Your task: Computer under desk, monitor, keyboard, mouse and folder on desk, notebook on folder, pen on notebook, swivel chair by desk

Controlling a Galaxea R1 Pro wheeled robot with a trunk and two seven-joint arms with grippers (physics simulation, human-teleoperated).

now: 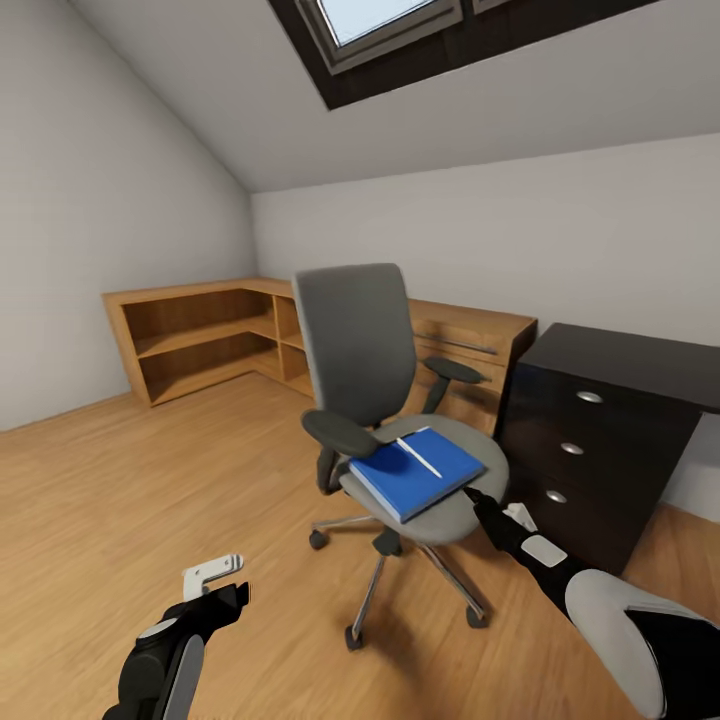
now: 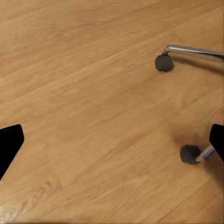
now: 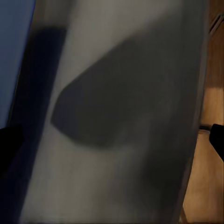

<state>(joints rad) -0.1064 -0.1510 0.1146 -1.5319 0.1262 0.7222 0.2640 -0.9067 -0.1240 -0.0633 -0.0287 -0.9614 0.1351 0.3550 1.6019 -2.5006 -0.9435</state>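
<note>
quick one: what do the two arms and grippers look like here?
Left arm: black shell with a grey panel; the left gripper has black fingers under a white bracket. Right arm: pale grey rounded segment, then a black forearm with white patches, tapering to the black right gripper. No cables visible.

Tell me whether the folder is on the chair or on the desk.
On the chair: the folder lies flat on the swivel chair seat, pen on top.

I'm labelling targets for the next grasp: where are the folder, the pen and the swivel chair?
folder [image 1: 400,480]: head view, on its bare blue cover.
pen [image 1: 420,457]: head view, on the middle of its white shaft.
swivel chair [image 1: 355,340]: head view, on the grey backrest.
</note>
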